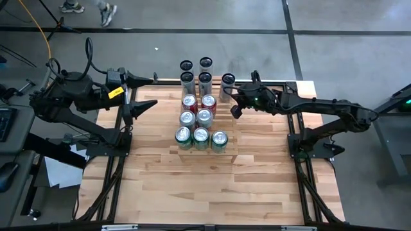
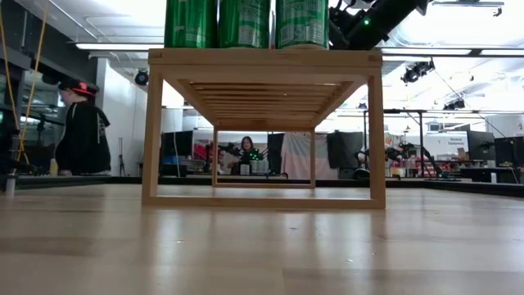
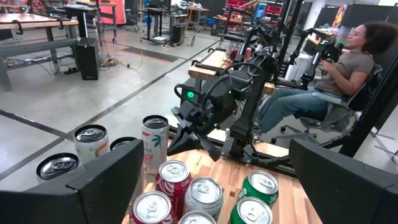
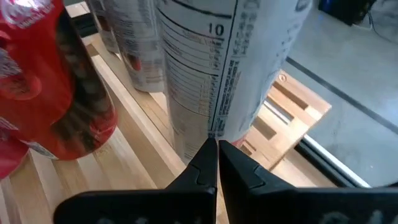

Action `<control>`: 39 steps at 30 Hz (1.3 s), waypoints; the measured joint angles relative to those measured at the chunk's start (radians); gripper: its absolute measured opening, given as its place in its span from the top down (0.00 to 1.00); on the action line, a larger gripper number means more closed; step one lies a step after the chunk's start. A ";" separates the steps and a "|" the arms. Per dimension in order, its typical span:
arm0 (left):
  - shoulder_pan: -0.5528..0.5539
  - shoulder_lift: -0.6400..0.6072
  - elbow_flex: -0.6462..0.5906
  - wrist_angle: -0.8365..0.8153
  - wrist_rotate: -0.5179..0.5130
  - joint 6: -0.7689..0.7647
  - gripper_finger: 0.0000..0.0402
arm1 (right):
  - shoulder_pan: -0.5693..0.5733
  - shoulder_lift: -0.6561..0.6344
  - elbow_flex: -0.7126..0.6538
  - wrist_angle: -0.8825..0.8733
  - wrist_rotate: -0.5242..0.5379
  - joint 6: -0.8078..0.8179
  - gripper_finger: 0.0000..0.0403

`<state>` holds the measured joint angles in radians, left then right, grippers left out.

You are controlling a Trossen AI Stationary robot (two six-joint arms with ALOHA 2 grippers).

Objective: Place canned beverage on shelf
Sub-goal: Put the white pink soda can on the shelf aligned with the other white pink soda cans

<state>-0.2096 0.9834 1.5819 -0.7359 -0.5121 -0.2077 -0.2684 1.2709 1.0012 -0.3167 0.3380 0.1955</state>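
The pale wooden shelf stands mid-table and carries green cans in front, silver and red cans behind them, and tall slim cans at the back. A tall white can stands upright at the shelf's far right end. My right gripper is shut, and its tips point at this can's lower wall from the table's right side. My left gripper hovers open to the left of the shelf, clear of every can. My right gripper's shut fingertips stand right against the lower wall of the tall white can, slanting down from the table's right side. I cannot tell whether they touch it. The can stands upright on its base.
A red can stands close beside the white can, with more tall cans behind it. The shelf's far right corner and its edge lie just past the can. Bare tabletop lies on the near side of the shelf. People are in the room beyond.
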 joint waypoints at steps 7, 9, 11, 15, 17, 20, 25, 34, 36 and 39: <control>0.000 0.000 0.000 0.000 0.000 0.000 0.02 | 0.000 0.000 0.000 0.030 -0.017 -0.078 1.00; 0.000 0.000 0.000 0.000 0.000 0.000 0.02 | 0.000 0.000 0.000 0.035 -0.035 -0.097 1.00; 0.000 0.000 0.000 0.000 0.000 0.000 0.02 | 0.000 0.000 0.000 0.024 -0.053 -0.115 1.00; 0.000 0.000 0.000 0.000 0.000 0.000 0.02 | -0.001 -0.009 -0.001 -0.048 -0.044 -0.129 1.00; 0.000 0.000 0.000 0.000 0.000 0.000 0.02 | -0.002 -0.009 -0.001 -0.067 0.004 -0.136 1.00; 0.000 0.000 0.000 0.000 0.000 0.000 0.02 | -0.025 -0.008 -0.002 -0.058 0.043 -0.148 1.00; 0.000 0.000 0.000 0.000 0.000 0.000 0.02 | -0.081 -0.007 -0.002 0.013 0.055 -0.152 1.00; 0.000 0.000 0.000 0.000 0.000 0.003 0.02 | -0.138 -0.007 -0.002 0.128 -0.071 -0.162 1.00; 0.000 0.000 0.000 0.000 0.000 0.008 0.02 | -0.138 -0.007 -0.002 0.142 -0.084 -0.162 1.00; 0.000 0.000 0.000 0.000 0.000 0.031 0.02 | -0.138 -0.007 -0.002 0.163 -0.116 -0.163 1.00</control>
<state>-0.2096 0.9836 1.5818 -0.7360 -0.5121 -0.1770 -0.4064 1.2643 0.9993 -0.1537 0.2218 0.0324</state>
